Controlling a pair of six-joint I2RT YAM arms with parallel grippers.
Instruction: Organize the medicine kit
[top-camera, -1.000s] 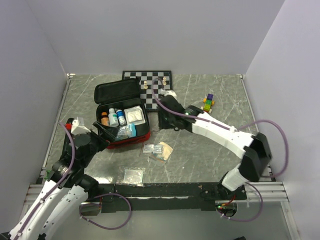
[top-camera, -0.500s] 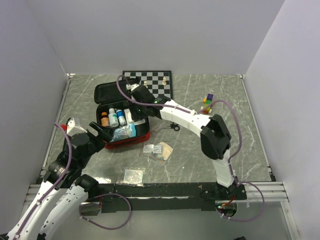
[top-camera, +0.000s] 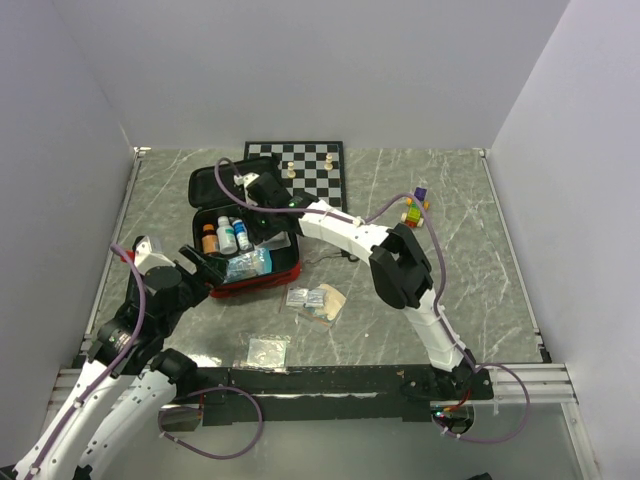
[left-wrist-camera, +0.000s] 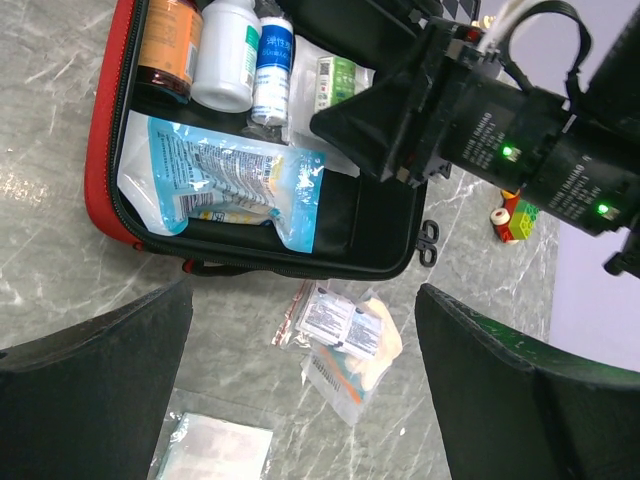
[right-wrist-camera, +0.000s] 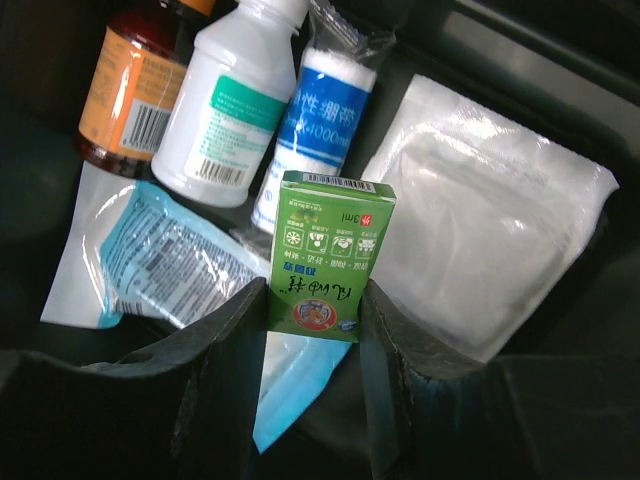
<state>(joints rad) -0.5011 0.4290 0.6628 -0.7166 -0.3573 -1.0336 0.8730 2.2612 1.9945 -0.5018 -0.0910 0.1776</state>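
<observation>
Medicine kit (top-camera: 270, 281) lies open toward the table's far-left corner. Right gripper (right-wrist-camera: 312, 310) pinches a green box (right-wrist-camera: 328, 250) low over the kit's tray, likely to stow it there. Left gripper (left-wrist-camera: 305, 310) waits at the kit's near edge, jaws spread and holding nothing.

My right arm (top-camera: 335, 228) hides the medicine kit's (top-camera: 225, 185) 2 o'clock corner overhead. At the right wrist, the orange bottle (right-wrist-camera: 130, 95) is cropped at 11 o'clock; the right pincer (right-wrist-camera: 312, 292) hides the green box's (right-wrist-camera: 330, 240) side faces.
</observation>
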